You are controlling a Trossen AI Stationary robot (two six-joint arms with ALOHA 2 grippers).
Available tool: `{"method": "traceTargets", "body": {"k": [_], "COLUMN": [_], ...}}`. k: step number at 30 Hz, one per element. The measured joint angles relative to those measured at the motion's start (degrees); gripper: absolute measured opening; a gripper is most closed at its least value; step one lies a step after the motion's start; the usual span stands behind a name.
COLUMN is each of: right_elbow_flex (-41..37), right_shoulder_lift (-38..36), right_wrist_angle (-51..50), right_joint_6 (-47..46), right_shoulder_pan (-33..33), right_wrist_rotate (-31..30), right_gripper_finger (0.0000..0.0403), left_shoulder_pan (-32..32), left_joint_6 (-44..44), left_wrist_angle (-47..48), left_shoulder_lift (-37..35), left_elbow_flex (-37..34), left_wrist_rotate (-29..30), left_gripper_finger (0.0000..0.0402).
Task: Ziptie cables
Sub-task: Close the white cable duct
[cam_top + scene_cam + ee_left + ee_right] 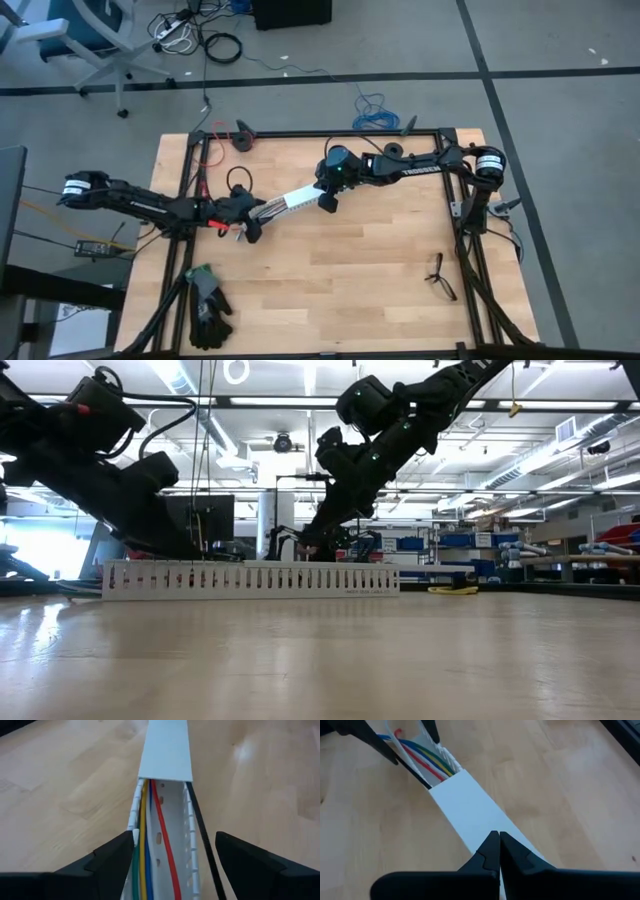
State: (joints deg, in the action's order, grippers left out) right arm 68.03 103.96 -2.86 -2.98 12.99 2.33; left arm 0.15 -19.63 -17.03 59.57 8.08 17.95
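Note:
A long white slotted channel [290,203] lies on the wooden table, slanting from centre left toward the far right. In its open end lie the cables [145,855], green, yellow, blue and red. The thin black ziptie [202,840] runs along one wall. A smooth white cover [165,750] closes the rest of the channel. My left gripper [174,836] is open at the channel's open end, one finger on each side of it. Whether a finger touches a wall, I cannot tell. My right gripper [496,836] is shut over the cover at the channel's other end. My right gripper has its shut fingertips above the top face of the white cover [480,827], near the end away from the open part. The fingers slant down from the table's far right and lie roughly along the channel. The channel lies flat on the table under them.
A pair of black gloves with green cuffs [207,300] lies at the near left. A small black forked object [438,275] lies at the near right. Black frame rails [330,133] run along the table's far edge and sides.

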Motion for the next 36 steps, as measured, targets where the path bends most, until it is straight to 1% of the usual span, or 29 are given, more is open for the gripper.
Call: {"method": "traceTargets", "body": {"k": [4, 7, 11, 18, 25, 28, 32, 36], "right_elbow_flex": [0.00, 0.00, 0.00, 0.00, 0.00, 0.00, 0.00, 0.00], "right_shoulder_lift": [0.00, 0.00, 0.00, 0.00, 0.00, 0.00, -0.01, 0.00], "right_wrist_angle": [0.14, 0.14, 0.16, 0.18, 0.20, 0.18, 0.19, 0.20], "right_joint_6": [0.00, 0.00, 0.02, 0.26, 0.42, 0.50, 0.55, 0.59], "right_shoulder_pan": [0.02, 0.01, -0.15, -0.16, -0.20, -0.22, -0.24, -0.24], "right_wrist_rotate": [0.05, 0.26, 0.28, 0.39, 1.88, 1.86, 1.88, 2.58], "right_gripper_finger": [0.0000, 0.0000, 0.0000, 0.0000, 0.0000, 0.0000, 0.0000, 0.0000], "left_shoulder_pan": [-0.49, -0.47, -0.47, -0.46, -0.39, -0.32, -0.32, -0.32], "left_joint_6": [0.43, 2.07, 4.48, 6.35, 11.21, 9.70, 5.83, 5.82], "left_wrist_angle": [-0.36, -0.51, -0.53, -1.67, -7.15, -4.42, -0.54, -1.10], "left_shoulder_lift": [3.33, 5.08, 5.60, 5.68, 5.80, 5.75, 6.10, 7.72], "left_elbow_flex": [0.15, 0.11, -0.07, -0.19, -0.44, -0.39, -0.35, -0.39], "left_wrist_rotate": [2.73, 6.06, 8.00, 8.35, 7.89, 7.73, 5.34, 4.92], "left_gripper_finger": [0.0295, 0.0295, 0.0296, 0.0296, 0.0296, 0.0296, 0.0296, 0.0295]}}
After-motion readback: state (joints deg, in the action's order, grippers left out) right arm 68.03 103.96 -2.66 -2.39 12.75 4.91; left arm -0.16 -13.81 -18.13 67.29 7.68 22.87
